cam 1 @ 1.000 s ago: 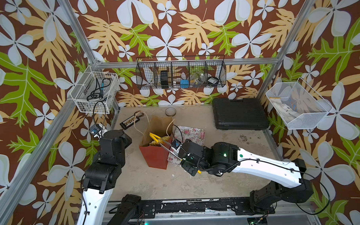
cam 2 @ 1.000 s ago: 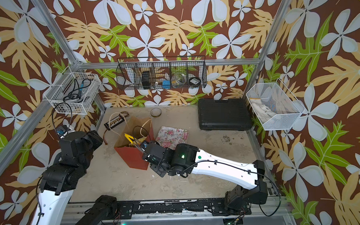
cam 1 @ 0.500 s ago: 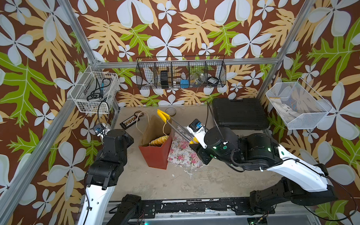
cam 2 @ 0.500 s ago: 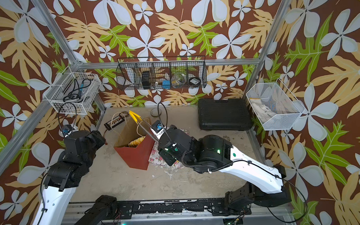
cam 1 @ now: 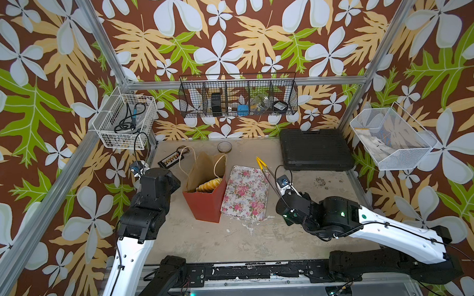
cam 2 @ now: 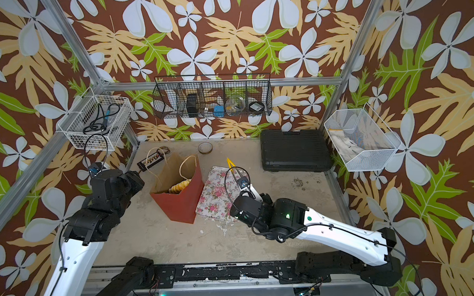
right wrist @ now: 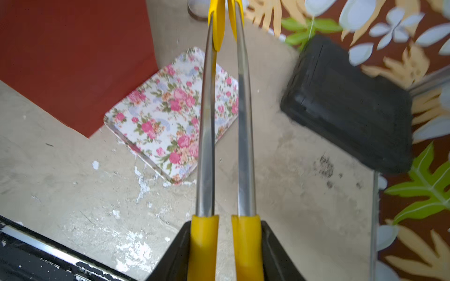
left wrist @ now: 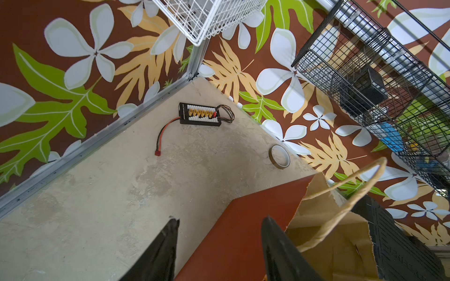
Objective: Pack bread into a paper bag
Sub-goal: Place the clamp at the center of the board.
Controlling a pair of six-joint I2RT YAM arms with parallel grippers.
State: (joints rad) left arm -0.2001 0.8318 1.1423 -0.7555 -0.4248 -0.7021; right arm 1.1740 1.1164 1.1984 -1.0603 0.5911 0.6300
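Note:
The paper bag (cam 1: 205,206) stands open on the floor, red face toward me, its pale cord handles up. A ridged golden piece of bread (cam 1: 208,185) leans inside it, also seen as bread (cam 2: 179,186). My left gripper (left wrist: 220,219) is open at the bag's left wall, and the red face of the bag (left wrist: 243,231) shows between the fingers. Whether they touch it I cannot tell. My right gripper (right wrist: 225,223) is shut on the yellow handles of the tongs (right wrist: 207,121). The tong tips are nearly together with nothing in them, right of the bag.
An empty floral tray (cam 1: 245,193) lies right of the bag. A black case (cam 1: 316,151) sits at the back right. A connector board (left wrist: 199,116) and a tape ring (left wrist: 279,157) lie near the back wall. Wire baskets hang on the walls.
My right gripper has lifted the tongs out of the bag and swung them right, past the tray. The ridged bread now shows inside the bag. The left arm has barely moved.

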